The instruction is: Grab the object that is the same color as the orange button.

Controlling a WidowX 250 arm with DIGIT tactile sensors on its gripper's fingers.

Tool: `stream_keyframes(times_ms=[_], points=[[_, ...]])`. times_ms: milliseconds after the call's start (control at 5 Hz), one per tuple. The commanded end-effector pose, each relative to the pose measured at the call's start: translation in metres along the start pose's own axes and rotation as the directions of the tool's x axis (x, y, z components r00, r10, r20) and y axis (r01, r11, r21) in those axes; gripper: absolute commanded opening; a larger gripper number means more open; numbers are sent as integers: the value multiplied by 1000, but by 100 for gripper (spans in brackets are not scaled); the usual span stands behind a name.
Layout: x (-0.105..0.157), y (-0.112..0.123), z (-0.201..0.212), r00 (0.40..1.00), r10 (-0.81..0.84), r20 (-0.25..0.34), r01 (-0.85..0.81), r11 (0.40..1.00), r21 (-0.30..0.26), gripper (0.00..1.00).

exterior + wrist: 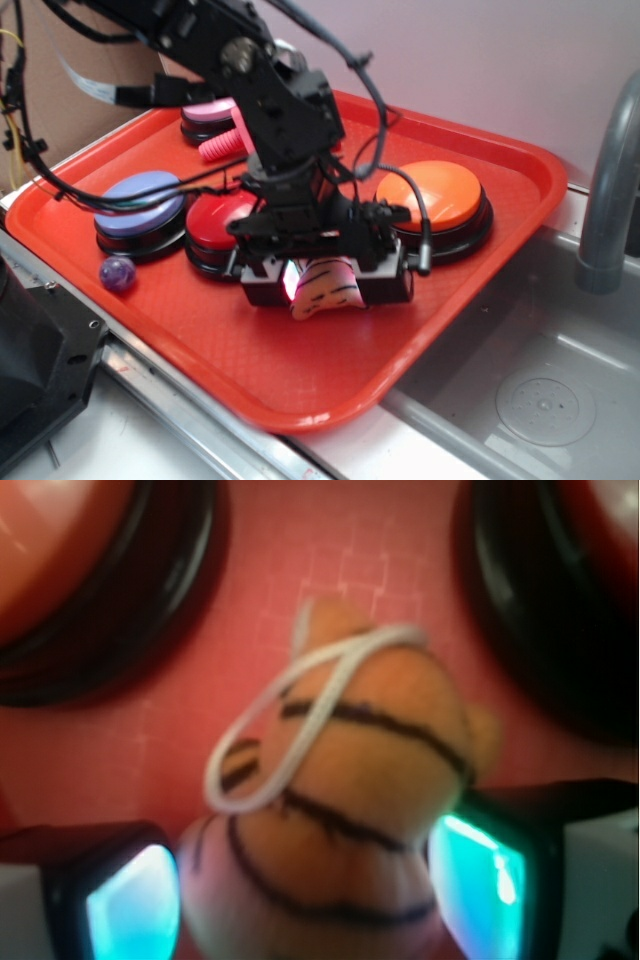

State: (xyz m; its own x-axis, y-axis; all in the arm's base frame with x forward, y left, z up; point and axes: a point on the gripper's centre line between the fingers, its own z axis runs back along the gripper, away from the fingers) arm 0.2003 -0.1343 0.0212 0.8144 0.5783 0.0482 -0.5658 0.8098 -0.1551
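hand: black, low over the red plastic tray, clenched on the toy, a finger pressing each side
toy: small orange-tan plush tiger with dark stripes, between the fingers, just in front of the buttons; white loop on top
orange button: glossy orange dome on black base, right of and behind the toy
red button: red dome, left of the toy
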Motion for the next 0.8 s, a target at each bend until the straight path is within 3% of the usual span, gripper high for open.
stream_keyframes(times_ms=[0,200,400,600], points=[[5,-8,12,996,-63,60,67,995,-75,37],[11,-8,22,989,-137,55,140,989,-46,8],[28,-12,43,963,-269,32,271,960,-68,0],[42,-15,75,921,-391,6,390,919,-53,0]])
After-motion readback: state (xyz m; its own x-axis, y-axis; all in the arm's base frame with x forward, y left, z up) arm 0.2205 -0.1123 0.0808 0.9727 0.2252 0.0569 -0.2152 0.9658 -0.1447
